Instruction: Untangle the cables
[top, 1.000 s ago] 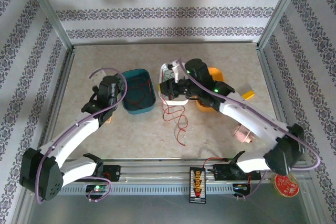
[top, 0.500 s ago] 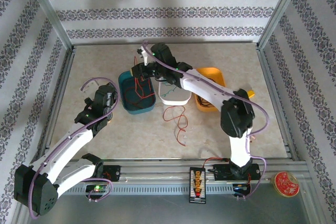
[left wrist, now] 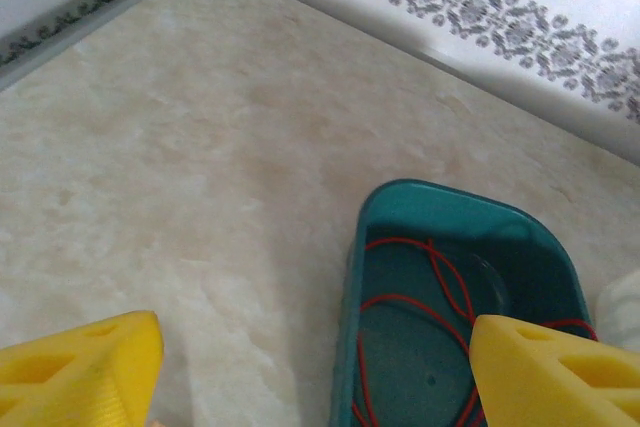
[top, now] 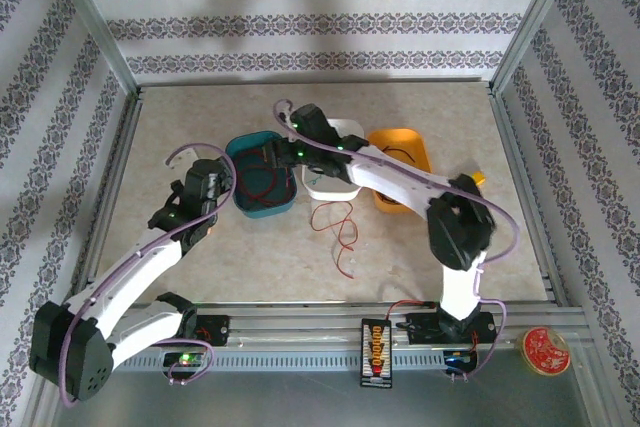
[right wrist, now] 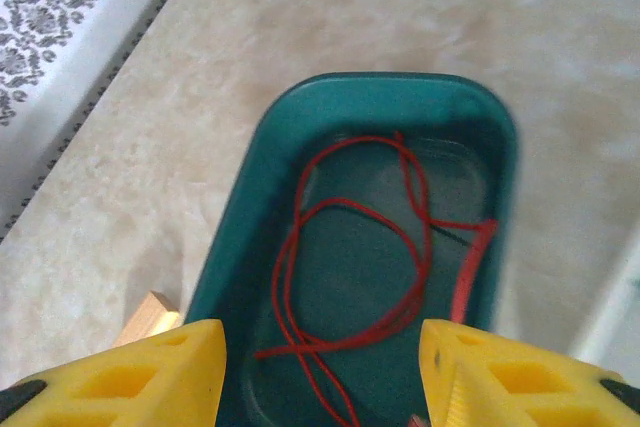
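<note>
Right gripper hovered above the teal tray, jaws spread fairly wide at the bottom of the wrist view, and nothing was caught between them. Beneath it, a red cable lay in loose loops across the tray's floor, filling the middle of the frame. A small wooden block peeked in at lower left, just outside the tray wall.

Over at the left gripper, the jaws stood wide and empty. Bare tabletop ran between them, and the tray's corner sat at lower right with red loops inside.

From the top camera, a second red cable sprawled on the table at centre frame, just below the white tray. The orange tray sat to the right of that.
</note>
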